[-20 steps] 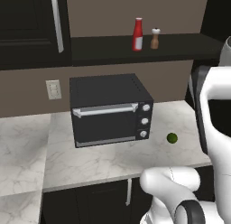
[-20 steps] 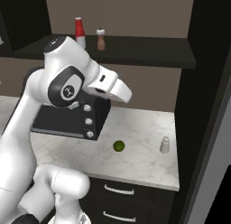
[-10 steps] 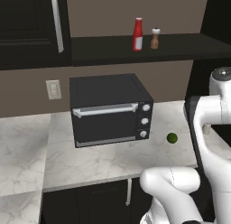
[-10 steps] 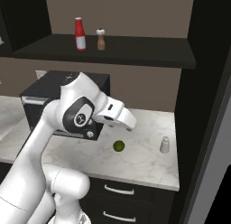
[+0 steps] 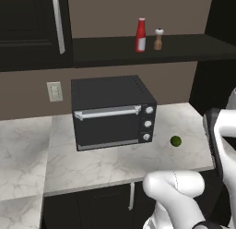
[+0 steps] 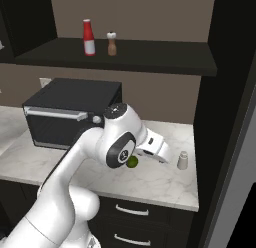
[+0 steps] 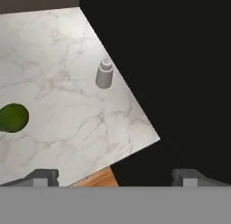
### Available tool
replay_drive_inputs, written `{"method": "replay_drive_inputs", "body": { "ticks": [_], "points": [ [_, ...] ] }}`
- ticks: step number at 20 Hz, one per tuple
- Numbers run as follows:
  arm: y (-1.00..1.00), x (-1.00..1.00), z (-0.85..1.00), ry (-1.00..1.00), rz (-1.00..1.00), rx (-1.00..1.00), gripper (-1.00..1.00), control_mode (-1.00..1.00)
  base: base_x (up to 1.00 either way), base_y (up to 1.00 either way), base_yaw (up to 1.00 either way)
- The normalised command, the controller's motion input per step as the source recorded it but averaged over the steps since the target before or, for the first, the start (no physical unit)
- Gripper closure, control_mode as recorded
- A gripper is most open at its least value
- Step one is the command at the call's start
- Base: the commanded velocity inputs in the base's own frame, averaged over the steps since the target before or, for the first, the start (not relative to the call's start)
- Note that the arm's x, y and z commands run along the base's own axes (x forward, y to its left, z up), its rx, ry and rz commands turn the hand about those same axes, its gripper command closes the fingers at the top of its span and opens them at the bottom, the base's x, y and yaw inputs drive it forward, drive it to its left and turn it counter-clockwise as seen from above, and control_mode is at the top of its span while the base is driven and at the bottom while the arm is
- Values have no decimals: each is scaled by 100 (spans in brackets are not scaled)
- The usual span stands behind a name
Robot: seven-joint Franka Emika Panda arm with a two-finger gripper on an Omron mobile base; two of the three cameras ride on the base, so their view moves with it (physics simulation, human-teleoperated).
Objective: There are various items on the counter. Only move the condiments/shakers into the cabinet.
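Hanging above the counter (image 6: 165,184) near its right end, the gripper (image 6: 161,153) has its two fingers spread wide apart and nothing is between them. In the hand view the two dark fingertips (image 7: 43,177) stand far from each other at the bottom, and the white shaker (image 7: 104,74) is seen upright on the marble, close to the edge of the counter and well apart from the gripper. In the right base view this white shaker (image 6: 183,160) stands just beside the gripper, on its right side, near the dark tall panel. The green fruit (image 5: 175,141) lies on the counter to the right of the black toaster oven (image 5: 113,111), not touching it; in the hand view it is at the left edge. Two condiments are already on the open shelf of the cabinet (image 5: 193,44): the red squeeze bottle (image 5: 141,35) with white label and the brown wooden shaker (image 5: 158,39), both upright and standing near each other, above the toaster oven.
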Motion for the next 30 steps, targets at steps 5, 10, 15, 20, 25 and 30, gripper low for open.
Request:
{"method": "replay_drive_inputs", "body": {
  "ticks": [5,10,15,20,25,30],
  "points": [
    [-21,13,-29,-3,0,0,-100,-100,0,0,0],
    [-8,26,-26,0,0,0,-100,-100,0,0,0],
    [-8,35,-27,0,0,1,-100,-100,0,0,0],
    [-38,22,-14,-1,1,15,-100,-100,0,0,0],
    [-24,16,-17,0,1,10,-100,-100,0,0,0],
    [0,33,-13,0,0,0,-100,-100,0,0,0]
  ]
}}
